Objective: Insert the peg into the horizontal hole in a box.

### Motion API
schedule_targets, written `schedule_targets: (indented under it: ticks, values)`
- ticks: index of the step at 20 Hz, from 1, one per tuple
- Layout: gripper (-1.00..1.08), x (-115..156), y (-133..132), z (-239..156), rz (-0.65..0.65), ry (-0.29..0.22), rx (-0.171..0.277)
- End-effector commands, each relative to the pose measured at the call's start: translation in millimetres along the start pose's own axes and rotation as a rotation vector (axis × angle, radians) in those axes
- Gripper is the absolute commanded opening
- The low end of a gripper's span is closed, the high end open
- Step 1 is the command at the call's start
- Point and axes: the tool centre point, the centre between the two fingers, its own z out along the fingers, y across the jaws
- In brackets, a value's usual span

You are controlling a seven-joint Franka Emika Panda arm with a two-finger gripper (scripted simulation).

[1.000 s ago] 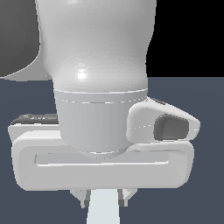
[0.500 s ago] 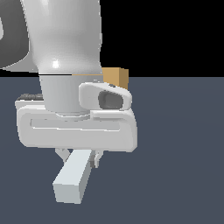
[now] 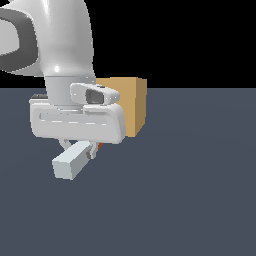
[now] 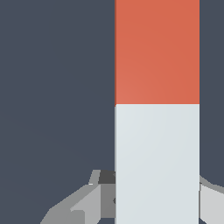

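The peg (image 3: 70, 162) is held level under the hand, its white end toward the camera. Only a sliver of its red part (image 3: 100, 146) shows behind the fingers. My gripper (image 3: 78, 148) is shut on the peg near the white end. In the wrist view the peg (image 4: 156, 87) fills the middle, red beyond white, with a grey finger (image 4: 89, 201) on either side and my gripper (image 4: 157, 194) around it. The tan box (image 3: 129, 104) stands on the floor just behind the hand, partly covered by it. The hole is hidden.
Dark grey floor (image 3: 190, 190) spreads around the box and beneath the hand. The white arm (image 3: 55, 45) fills the upper part of the exterior view's left.
The hand, holding the peg, has drawn back from the camera toward the box and moved to the exterior view's left. More of the box shows now.
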Motion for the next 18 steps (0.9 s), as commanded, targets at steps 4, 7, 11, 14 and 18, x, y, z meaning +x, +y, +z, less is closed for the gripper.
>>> schedule_targets:
  ticks: [4,7,11,14,18]
  values:
    - [-1.00,37,-25,-7,0.057,0.001,-0.003]
    - [-1.00,53,-35,-10,0.080,0.000,-0.003]
    - [-1.00,70,-45,-13,0.104,0.000,-0.003]
    - [-1.00,79,-49,-14,0.116,0.000,-0.003]
    - [-1.00,87,-53,-16,0.127,0.000,-0.003]
